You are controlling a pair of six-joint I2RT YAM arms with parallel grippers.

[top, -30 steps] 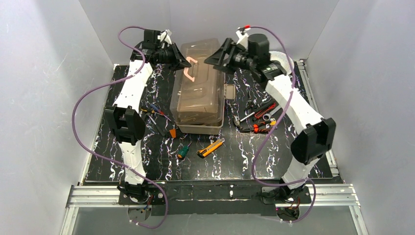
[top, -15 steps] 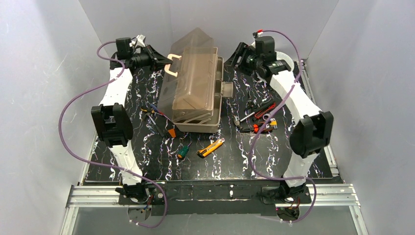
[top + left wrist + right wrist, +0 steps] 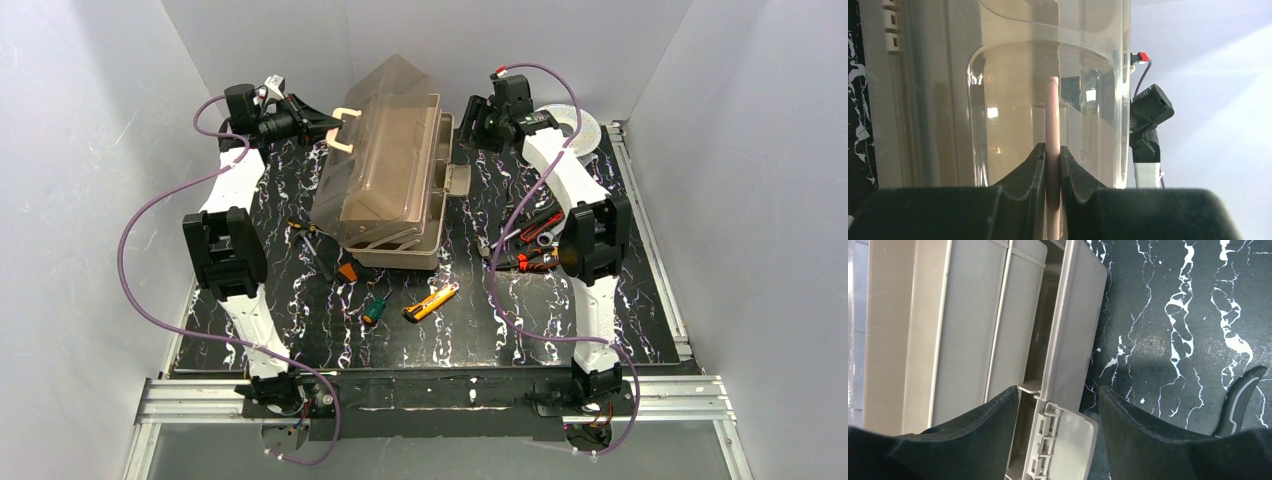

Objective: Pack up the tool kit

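While the left pincer (image 3: 1052, 150) is clamped flat on the thin cream handle (image 3: 1052, 115), the brown see-through lid (image 3: 385, 170) is tipped up and over toward the left arm, so that the beige toolbox (image 3: 405, 260) gapes along its right side. The right pincer (image 3: 1058, 395) hangs with its jaws apart above the right rim of the box. The grey latch (image 3: 1063, 440) lies below the gap between them, and nothing is gripped.

The toolbox sits at the middle of the bench (image 3: 470, 325), toward the far wall. Its long axis runs from near to far, with the far end leaning slightly right in the top view. The handle points left, and the lid's upper face is turned left and upward.

The step in hand is judged to be opening the box fully, so that loose tools can go in. To do it well:
- The left arm should swing the handle along the lid's own arc rather than drag it sideways, which could slide or tip the whole box.
- The handle is narrow between the pads, so a twist of the wrist could let it slip.
- The right pincer is well placed to press down on the rim and steady the base.

Loose items wait on the bench: a yellow knife (image 3: 431, 302) and a green screwdriver (image 3: 374, 310) just in front of the box, and red-handled tools (image 3: 535, 232) to its right. A silver spool (image 3: 578, 125) lies at the far right.
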